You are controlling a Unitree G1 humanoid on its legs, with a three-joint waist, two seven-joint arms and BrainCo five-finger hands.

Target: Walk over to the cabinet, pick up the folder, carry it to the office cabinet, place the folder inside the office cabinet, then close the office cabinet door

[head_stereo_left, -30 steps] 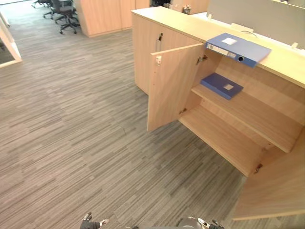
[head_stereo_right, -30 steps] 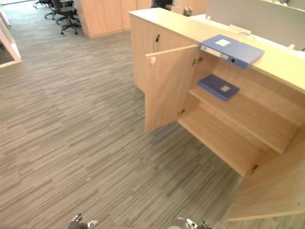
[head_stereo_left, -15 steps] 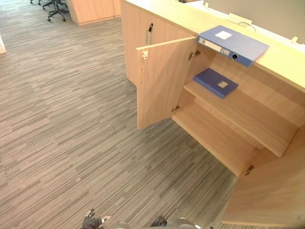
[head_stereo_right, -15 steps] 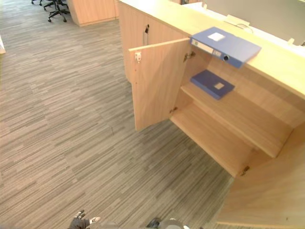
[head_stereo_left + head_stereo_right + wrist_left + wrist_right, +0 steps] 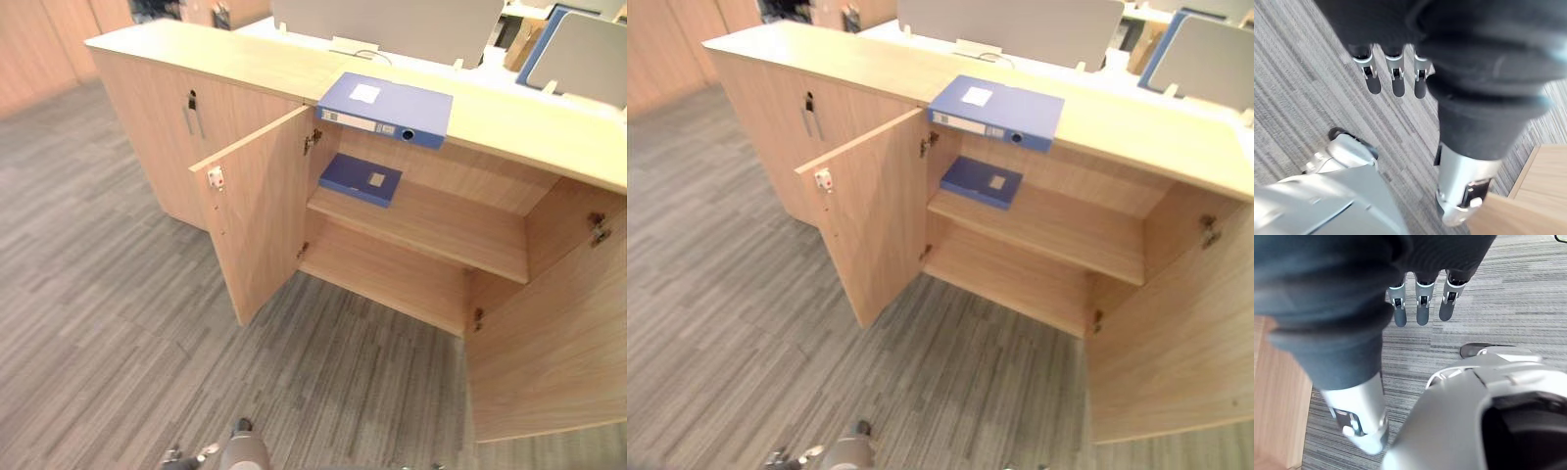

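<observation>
Facing the cabinet (image 5: 225, 61) at an angle, I have both of its leaves swung wide, the left door (image 5: 257, 225) out toward nine o'clock and the right door (image 5: 549, 333) toward four o'clock. My guess is they stand open so the inside is ready to take something.

The folder (image 5: 385, 106), thick and blue, lies flat on the cabinet's top at about twelve o'clock in the head view. Its spine faces me and hangs a little past the front edge, which should give my fingers something to get under. A second folder (image 5: 361, 178), thinner and also blue, lies flat on the shelf (image 5: 441, 230) directly below it, at the shelf's left end.

My left hand (image 5: 1397, 81) hangs at my side over the carpet (image 5: 98, 294), fingers straight and loose, holding nothing. My right hand (image 5: 1422, 308) is the same, fingers relaxed and empty, with a door's wooden edge just beside it. I read that as a walking posture, arms down to keep balance.

From either hand the folder sits well apart, up and ahead at twelve o'clock. I judge the approach is not yet finished, and I need to step closer before raising an arm.
</observation>
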